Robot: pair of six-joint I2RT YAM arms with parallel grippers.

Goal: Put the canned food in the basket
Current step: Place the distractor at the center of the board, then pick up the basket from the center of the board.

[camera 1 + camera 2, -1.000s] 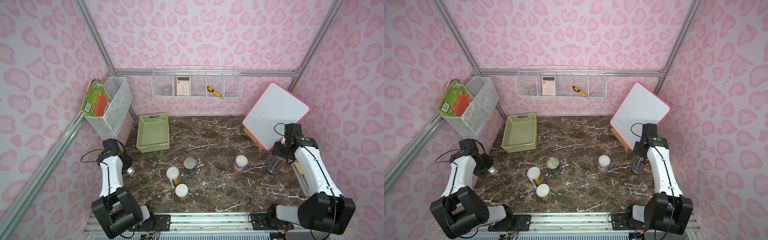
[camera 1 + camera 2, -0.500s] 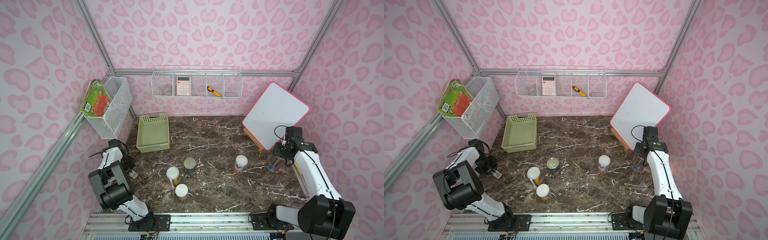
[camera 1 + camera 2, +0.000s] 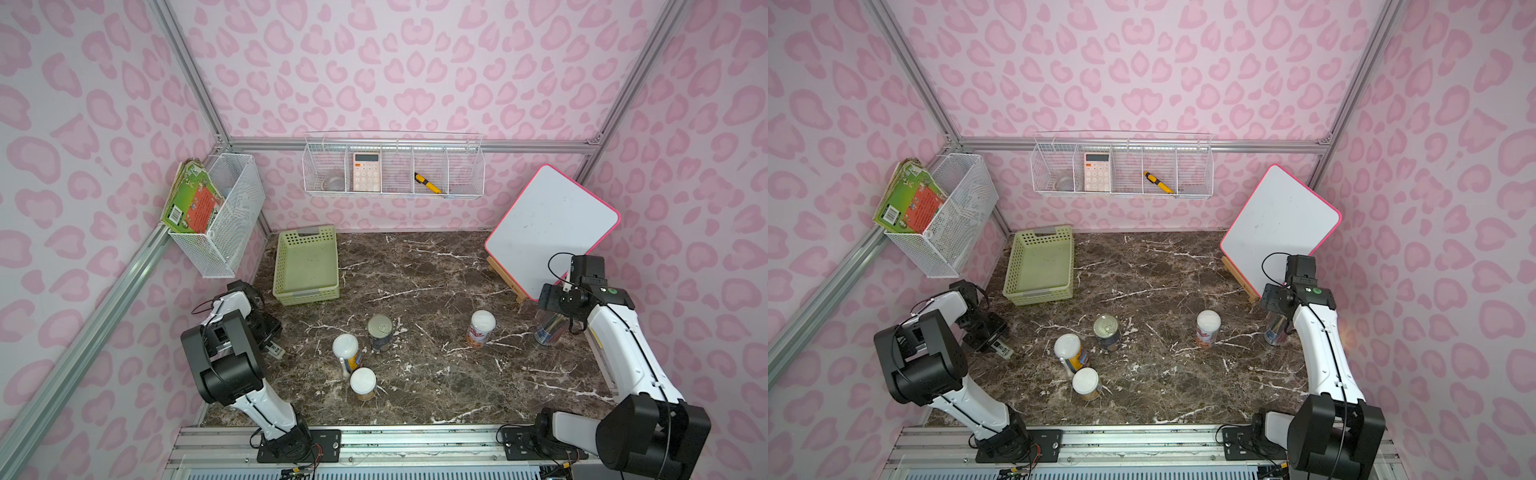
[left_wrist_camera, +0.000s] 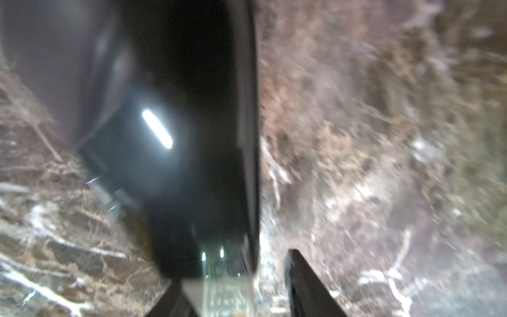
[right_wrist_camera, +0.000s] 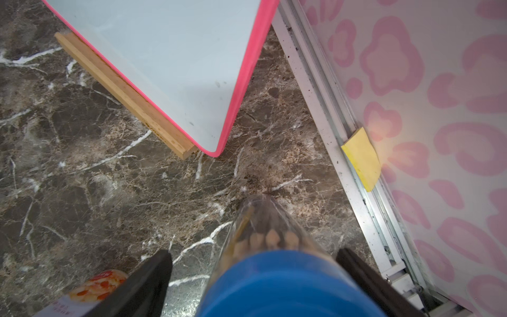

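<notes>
Pale green basket (image 3: pixel 307 296), pink leopard-print walls (image 3: pixel 415 62), brown white-veined table (image 3: pixel 436 257)

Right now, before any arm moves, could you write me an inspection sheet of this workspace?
Surface: dark marble tabletop, no spill seen.
Job's things: yellow-label can, nearest can, silver-top can, red-label can, all upright on it; green basket empty.
Clutter: blue-lidded jar, whiteboard, yellow note.
Grippers: right gripper open astride the jar; left gripper near the tabletop, jaws unclear in the blur.
Cables: black cable loop above the right wrist.
Surroundings: wire shelf with calculator; wire bin with book.
</notes>
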